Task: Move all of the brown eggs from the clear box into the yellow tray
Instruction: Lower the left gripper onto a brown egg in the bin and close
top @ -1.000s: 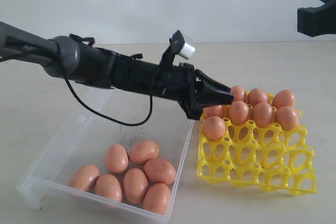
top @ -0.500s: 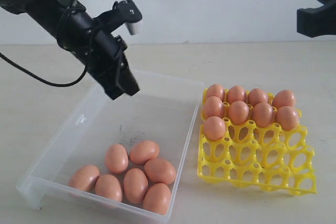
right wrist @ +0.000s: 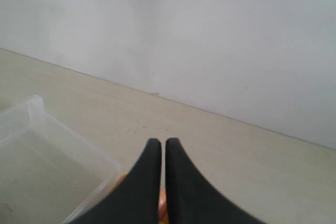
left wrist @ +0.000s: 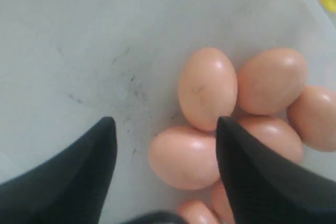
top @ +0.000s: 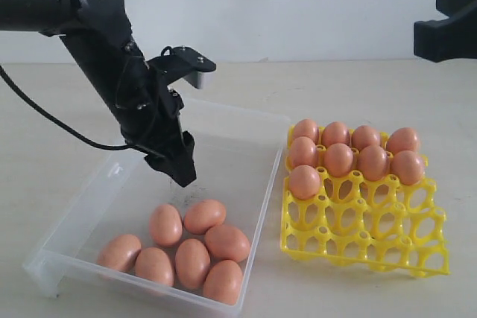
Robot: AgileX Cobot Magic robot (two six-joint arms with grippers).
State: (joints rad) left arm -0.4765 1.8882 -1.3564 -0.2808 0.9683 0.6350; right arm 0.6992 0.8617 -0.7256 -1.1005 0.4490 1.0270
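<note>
Item 1. Brown eggs, loose: seven lay clustered at the near end of the clear box, touching one another on its floor. The far half of the box floor was bare apart from faint dark scuffs.

Item 2. Clear box: it sat on the desk, long axis running from near to far, with low transparent walls and a small tab on its left wall.

Item 3. Left gripper: it hung inside the outline of the box, just beyond the egg cluster and above the floor, pointing down. In the left wrist view the gripper stood wide apart and empty, one finger over the edge of the cluster, the other over bare floor. No contact with an egg was visible.

Item 4. Yellow tray: it rested on the desk just beside the right wall of the box. Nine brown eggs sat in it: four in the row farthest along the box's length, four in the next row, and one in the third row at the cell nearest the box. The remaining cells were open.

Item 5. Right gripper: its tips were drawn narrow, almost meeting, with nothing seen gripped. It was raised above the desk, well clear of the box, facing the far wall.
</note>
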